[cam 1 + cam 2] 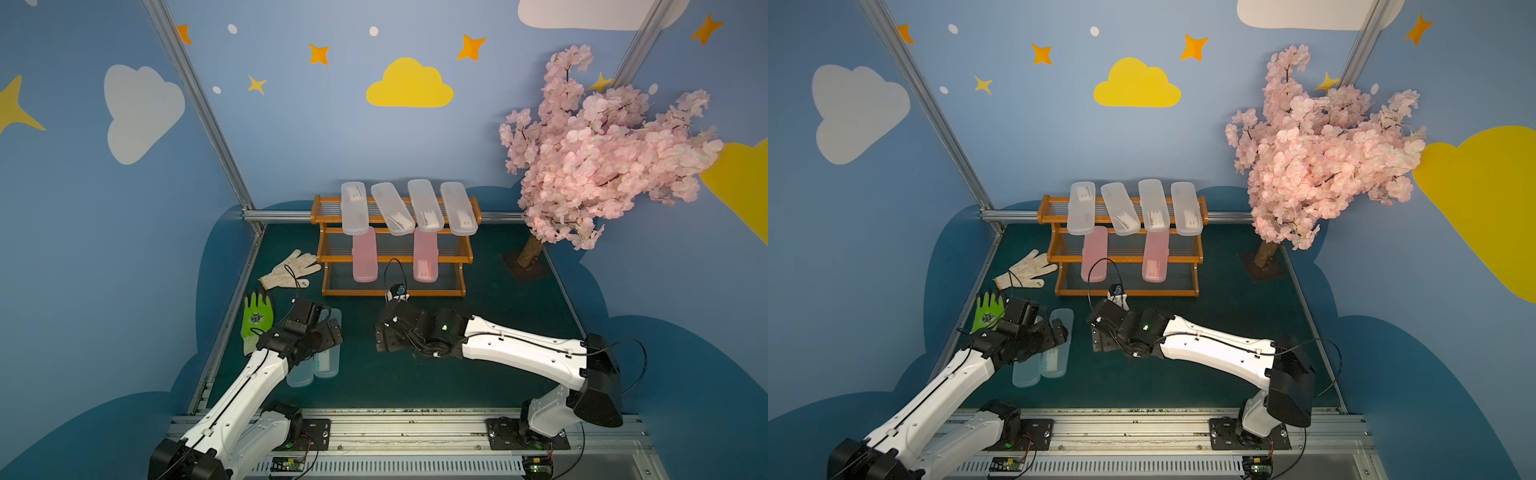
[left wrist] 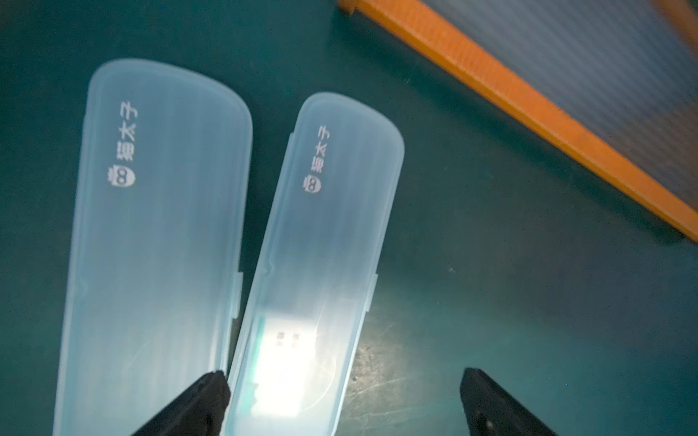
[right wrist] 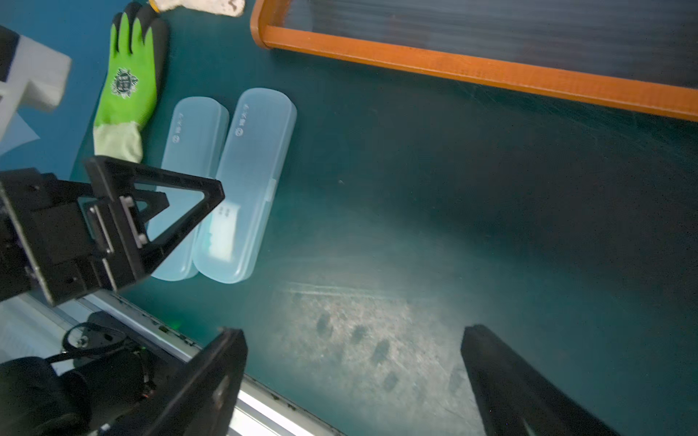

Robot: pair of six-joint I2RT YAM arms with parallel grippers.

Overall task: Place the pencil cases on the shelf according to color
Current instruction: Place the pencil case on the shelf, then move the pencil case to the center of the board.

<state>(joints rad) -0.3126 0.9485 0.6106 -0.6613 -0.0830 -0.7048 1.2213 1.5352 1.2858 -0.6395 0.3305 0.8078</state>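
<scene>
Two blue pencil cases [image 2: 151,241], each printed "猫太子" beside round logo [image 2: 121,176].

Couldn't see much of the light blue pencil cases [image 1: 326,365] in both top views, mostly buried under the left arm [image 1: 249,382]. Lost their near ends off the left wrist frame. Only caught a blurry corner of the shelf [image 2: 528,102] there. Couldn't read the labels inside the white cases [image 1: 392,208], way too small.
</scene>
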